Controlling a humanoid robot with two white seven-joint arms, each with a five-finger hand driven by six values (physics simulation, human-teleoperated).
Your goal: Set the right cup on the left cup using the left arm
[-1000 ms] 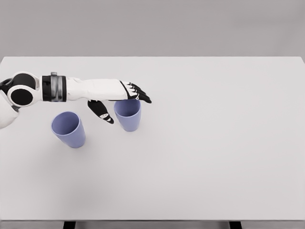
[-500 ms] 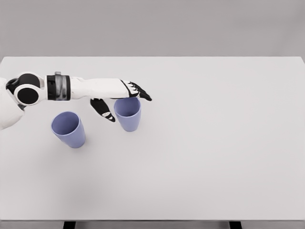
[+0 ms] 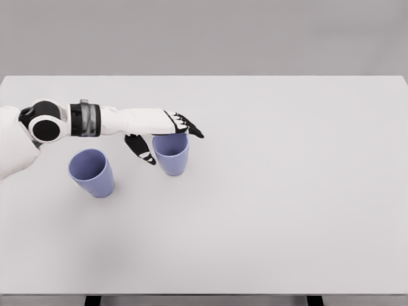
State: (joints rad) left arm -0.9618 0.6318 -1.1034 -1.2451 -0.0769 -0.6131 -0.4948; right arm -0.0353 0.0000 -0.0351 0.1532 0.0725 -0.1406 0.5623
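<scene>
Nearest the front edge of the table (image 3: 268, 242), and toward its left edge, the left cup (image 3: 92, 172) stands upright with its mouth open to the top. It is untouched and well apart from any finger.

A little farther back and to the right of it stands the right cup (image 3: 171, 153), also upright, its long axis vertical. These two lie near each other, with bare surface between them.

The left hand (image 3: 162, 132) reaches in from the left edge and sits at the right cup's rim. Its fingers (image 3: 187, 125) are spread and stretch flat across the far side of the rim, while the thumb (image 3: 140, 150) hangs down just beside the cup's left wall. Whether thumb or fingers actually touch the cup cannot be told from this view. Nothing is held yet.

So the cup lies directly under and between thumb and fingers, and the closing would be across its upper wall. My judgement is that the grasp is the step in hand; the carry afterwards must go left and toward the front edge, to the other cup.

The right arm does not show at all.
</scene>
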